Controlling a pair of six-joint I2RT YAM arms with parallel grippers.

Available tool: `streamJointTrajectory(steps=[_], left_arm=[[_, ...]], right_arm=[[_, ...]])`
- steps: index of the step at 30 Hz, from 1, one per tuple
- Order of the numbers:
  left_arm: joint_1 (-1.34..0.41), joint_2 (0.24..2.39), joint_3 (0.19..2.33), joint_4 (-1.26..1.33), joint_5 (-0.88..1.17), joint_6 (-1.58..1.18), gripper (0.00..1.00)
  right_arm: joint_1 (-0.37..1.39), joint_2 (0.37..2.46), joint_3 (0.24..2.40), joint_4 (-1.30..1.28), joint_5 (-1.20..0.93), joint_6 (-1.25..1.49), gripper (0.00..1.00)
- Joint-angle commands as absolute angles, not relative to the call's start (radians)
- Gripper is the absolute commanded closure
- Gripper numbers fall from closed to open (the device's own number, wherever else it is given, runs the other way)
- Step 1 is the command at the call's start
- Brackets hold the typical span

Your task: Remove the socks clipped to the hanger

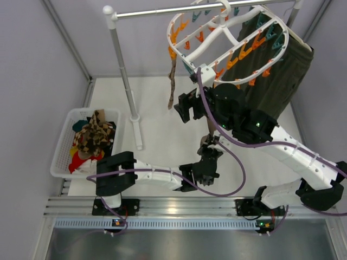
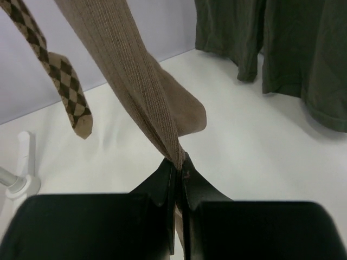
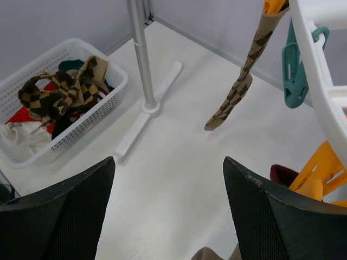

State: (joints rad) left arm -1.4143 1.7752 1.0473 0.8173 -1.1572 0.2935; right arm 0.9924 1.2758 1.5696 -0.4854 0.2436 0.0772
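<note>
Your two arms are built alike: white shell links between chunky black joint housings. On the left arm (image 1: 157, 177) the largest black block sits far back from the hand. The right arm (image 1: 295, 154) carries a small green light (image 1: 259, 124) on a black joint just behind its hand. A thin purple cable (image 1: 243, 170) runs loosely back from each wrist. Your left hand (image 2: 178, 162) has smooth matt black fingers (image 2: 157, 188) on a wide black body. Your right hand (image 3: 168, 162) has broad black fingers (image 3: 70, 216) with a fine dotted texture and rounded tips.
</note>
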Motion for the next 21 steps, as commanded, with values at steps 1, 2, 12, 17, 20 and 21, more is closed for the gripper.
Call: streamJointTrajectory(steps=[1,2,12,17,20,21], left_arm=[[-1.414,1.801,1.069,0.873,-1.229,0.328,1.0],[-1.416,1.796,1.066,0.873,-1.229,0.325,1.0],[-1.408,1.743,1.042,0.871,-1.226,0.354,1.0],[-1.401,1.759,1.069,0.871,-1.227,0.39,1.0],[-1.388,1.767,1.083,0.87,-1.22,0.397,1.0],[-1.387,1.767,1.083,0.87,-1.216,0.391,1.0]], right_arm=[[0.98,1.319,1.66,-0.448,0.337,0.052,0.23],[0.98,1.339,1.664,-0.449,0.372,0.046,0.23],[0.979,1.27,1.595,-0.416,0.638,0.041,0.24],[0.977,1.241,1.595,-0.445,0.692,0.048,0.23],[0.973,1.241,1.594,-0.475,0.71,0.051,0.22],[0.968,1.241,1.592,-0.482,0.707,0.06,0.21]])
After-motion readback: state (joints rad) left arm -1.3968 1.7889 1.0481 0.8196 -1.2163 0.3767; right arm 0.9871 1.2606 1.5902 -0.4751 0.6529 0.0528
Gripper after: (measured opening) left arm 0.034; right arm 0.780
